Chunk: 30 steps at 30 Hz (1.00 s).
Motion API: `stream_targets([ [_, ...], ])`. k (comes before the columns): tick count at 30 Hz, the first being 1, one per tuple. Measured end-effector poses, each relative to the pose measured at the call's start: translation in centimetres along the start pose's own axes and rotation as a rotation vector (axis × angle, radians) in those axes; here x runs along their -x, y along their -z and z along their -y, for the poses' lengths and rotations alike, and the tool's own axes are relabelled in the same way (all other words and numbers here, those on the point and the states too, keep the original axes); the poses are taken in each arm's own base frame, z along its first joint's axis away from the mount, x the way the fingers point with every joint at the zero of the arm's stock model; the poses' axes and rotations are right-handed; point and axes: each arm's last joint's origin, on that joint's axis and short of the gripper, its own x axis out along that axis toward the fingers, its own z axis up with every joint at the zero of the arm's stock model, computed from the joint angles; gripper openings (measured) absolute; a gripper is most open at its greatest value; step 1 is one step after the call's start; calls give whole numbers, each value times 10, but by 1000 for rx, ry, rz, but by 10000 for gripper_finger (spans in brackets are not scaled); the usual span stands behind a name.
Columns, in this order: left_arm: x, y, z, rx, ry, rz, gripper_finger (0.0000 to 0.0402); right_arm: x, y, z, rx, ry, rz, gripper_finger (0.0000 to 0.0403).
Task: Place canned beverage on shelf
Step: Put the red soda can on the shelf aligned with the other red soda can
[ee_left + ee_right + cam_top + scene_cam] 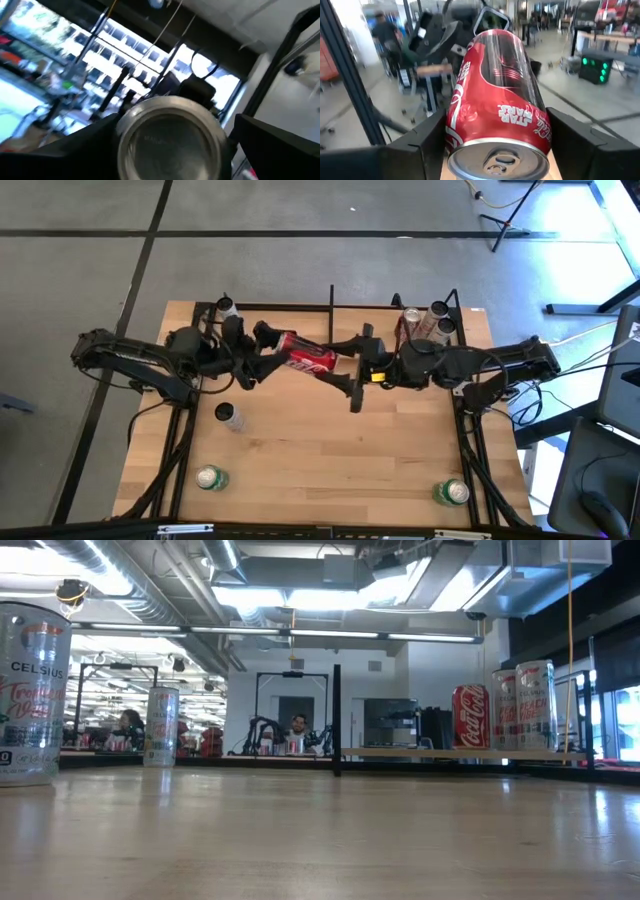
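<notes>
A red Coca-Cola can (305, 353) lies level in the air above the table's far middle, between my two grippers. My left gripper (268, 352) is opening at its bottom end and my right gripper (325, 360) is shut on its top end. The can's concave bottom (170, 142) faces the left wrist camera. Its top with the pull tab (499, 162) faces the right wrist camera. The shelf (450, 753), a light board with black rods (332, 295), stands at the far right. It holds a red can (470, 716) and two silver cans (536, 705). The low view shows neither gripper. My left gripper has the can's bottom end (122, 135) between its two fingers, coming level from the table's left along the can's axis. The can is clear of the table. My right gripper has the can's top end (455, 135) between its two fingers (420, 142), one on each side wall. It comes level from the table's right, along the can. The can lies on its side with the tab end toward this wrist.
Loose cans stand on the table: a silver one (230, 417) left of centre, green-topped ones at the near left (210, 477) and near right (452, 492), and one at the far left (227, 306). A tall Celsius can (28, 690) stands close to the low camera.
</notes>
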Motion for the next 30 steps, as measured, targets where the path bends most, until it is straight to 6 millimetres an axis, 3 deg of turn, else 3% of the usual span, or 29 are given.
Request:
stream_targets([
  [13, 17, 28, -22, -148, -255, -372, 393, 43, 18, 16, 8, 34, -403, 262],
  [22, 33, 48, -34, -125, -370, -636, 394, 59, 53, 21, -20, 24, -823, 262],
  [30, 34, 50, -32, -116, -371, -650, 394, 56, 99, 19, -65, 25, -1316, 261],
])
